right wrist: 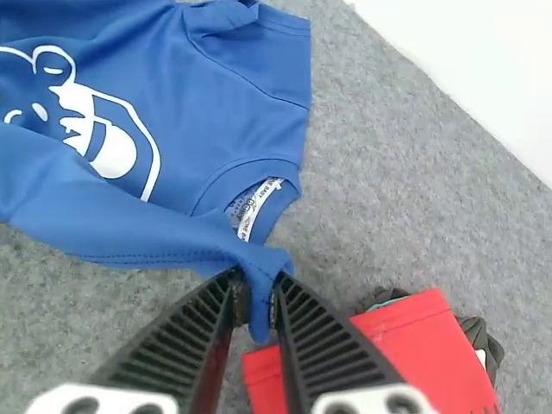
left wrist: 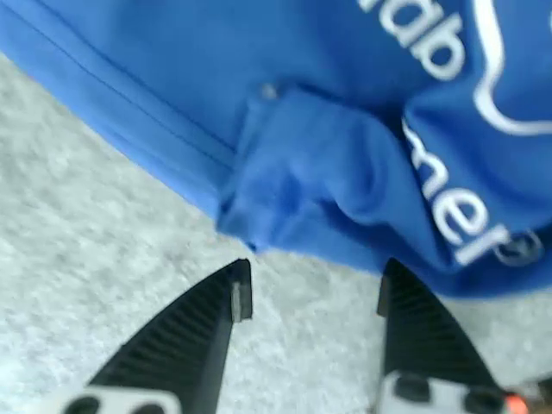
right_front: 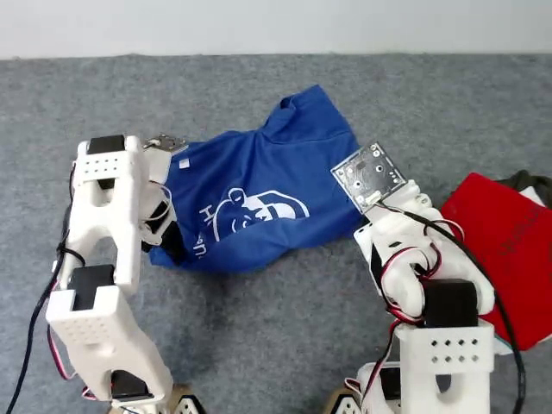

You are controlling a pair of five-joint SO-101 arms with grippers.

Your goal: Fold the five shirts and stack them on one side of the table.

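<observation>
In the high view we see the blue shirt (right_front: 259, 203) lying crumpled on the grey table (right_front: 285, 345) between the two arms. The left arm (right_front: 103, 224) is at its printed lower edge and the right arm (right_front: 431, 293) is at the opposite edge. We judge that each arm takes one side so that the cloth can be pulled flat before folding. A red shirt (right_front: 504, 250), already folded, lies just beside the right arm on its outer side, and we take it as the start of the stack. In the left wrist view the left gripper (left wrist: 316, 278) is partly open and holds nothing. A bunched fold of the blue shirt sits just ahead of its fingertips, so it seems placed for a grasp there. In the right wrist view the right gripper (right wrist: 254, 297) is closed on a pinch of the shirt's edge, near the collar label (right wrist: 254, 207), and the red shirt lies close beside this gripper. We think this grip anchors the shirt.
</observation>
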